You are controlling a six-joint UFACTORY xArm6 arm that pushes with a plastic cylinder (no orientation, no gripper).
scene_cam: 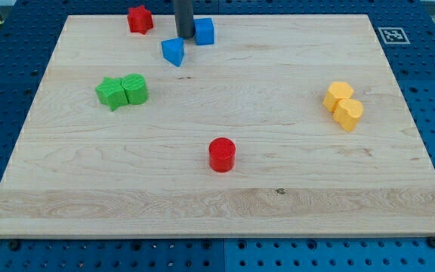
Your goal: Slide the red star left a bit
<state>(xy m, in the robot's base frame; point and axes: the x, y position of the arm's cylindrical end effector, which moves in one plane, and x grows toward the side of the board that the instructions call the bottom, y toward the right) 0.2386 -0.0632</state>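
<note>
The red star (140, 19) lies near the top edge of the wooden board (225, 204), left of centre. My tip (183, 35) comes down from the view's top and touches the board to the right of the star, about a block's width away from it. The tip sits right beside the left face of the blue cube (204, 31) and just above the blue wedge-shaped block (174, 51).
A green star (111, 93) and a green cylinder (135, 88) touch each other at the left. A red cylinder (222, 154) stands at the lower middle. Two yellow blocks (343, 105) touch at the right. A marker tag (392, 35) lies off the top right corner.
</note>
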